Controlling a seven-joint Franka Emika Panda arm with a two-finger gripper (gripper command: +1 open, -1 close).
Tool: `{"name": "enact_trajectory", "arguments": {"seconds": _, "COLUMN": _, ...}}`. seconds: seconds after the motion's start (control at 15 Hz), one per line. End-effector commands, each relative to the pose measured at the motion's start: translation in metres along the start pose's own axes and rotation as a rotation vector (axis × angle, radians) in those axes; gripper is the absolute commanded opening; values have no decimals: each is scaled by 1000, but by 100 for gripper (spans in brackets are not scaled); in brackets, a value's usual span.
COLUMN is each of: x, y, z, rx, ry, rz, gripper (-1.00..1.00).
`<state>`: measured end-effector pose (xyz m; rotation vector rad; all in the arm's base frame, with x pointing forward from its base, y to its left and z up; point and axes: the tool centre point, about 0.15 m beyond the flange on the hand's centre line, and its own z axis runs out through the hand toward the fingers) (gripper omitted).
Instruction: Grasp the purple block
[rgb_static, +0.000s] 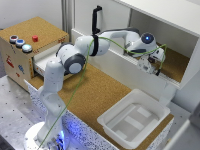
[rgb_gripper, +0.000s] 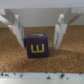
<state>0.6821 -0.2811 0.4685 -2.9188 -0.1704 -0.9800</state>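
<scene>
Reaching into the white cabinet, robot arm extended, claw spread wide — fingers flanking the purple block, apart from it, cork floor beneath.

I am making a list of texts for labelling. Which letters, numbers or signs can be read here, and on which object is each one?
"E": yellow, on its side, on the purple block between the open gripper fingers.
Red and blue marks on the wooden box front: too blurred to read.
White bin: no text visible.
</scene>
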Motion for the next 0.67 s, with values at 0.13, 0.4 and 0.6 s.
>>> {"name": "enact_trajectory", "arguments": {"seconds": 0.13, "x": 15, "y": 5, "z": -43, "rx": 11, "ry": -43, "rz": -25, "gripper": -100}}
{"name": "enact_trajectory", "arguments": {"seconds": 0.4, "x": 8, "y": 0, "z": -88, "rx": 15, "ry": -1, "rz": -32, "gripper": -100}}
{"name": "enact_trajectory", "arguments": {"seconds": 0.6, "x": -3, "y": -5, "z": -113, "rx": 38, "ry": -2, "rz": -79, "gripper": -100}}
